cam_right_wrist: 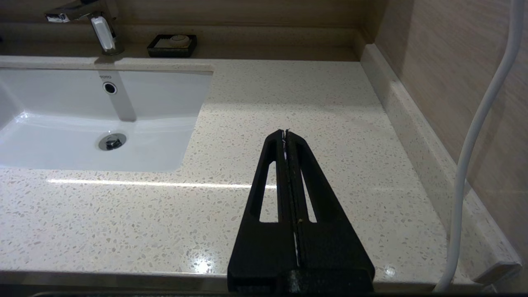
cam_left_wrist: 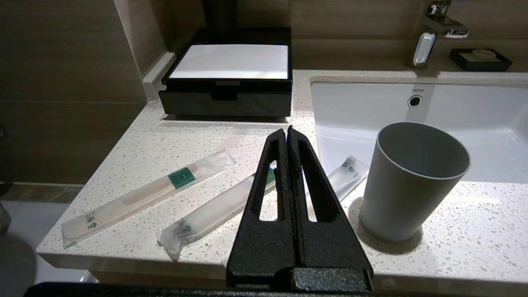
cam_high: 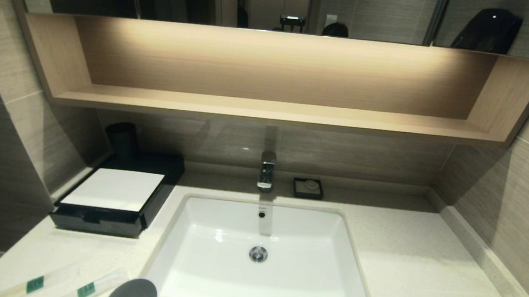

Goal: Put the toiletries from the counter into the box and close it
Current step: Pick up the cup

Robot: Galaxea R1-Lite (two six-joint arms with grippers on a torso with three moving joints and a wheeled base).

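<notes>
Three slim wrapped toiletries lie on the counter (cam_left_wrist: 173,136) near its front left edge: one with a green label (cam_left_wrist: 148,196), a whitish one (cam_left_wrist: 210,214) beside it, and a third (cam_left_wrist: 348,175) partly hidden behind my left gripper (cam_left_wrist: 287,128). In the head view two packets (cam_high: 36,284) (cam_high: 93,286) show at the bottom left. The dark box (cam_high: 116,200) (cam_left_wrist: 227,74) with its white top stands at the back left, its drawer pushed in. My left gripper hovers over the packets, shut and holding nothing. My right gripper (cam_right_wrist: 285,132) is shut over bare counter right of the sink.
A light grey cup (cam_left_wrist: 408,181) (cam_high: 132,295) stands beside the packets at the sink's near left corner. The white sink (cam_high: 260,257) fills the middle, with a tap (cam_high: 266,170) and a black soap dish (cam_high: 307,188) behind it. A white cable (cam_right_wrist: 474,144) hangs by the right wall.
</notes>
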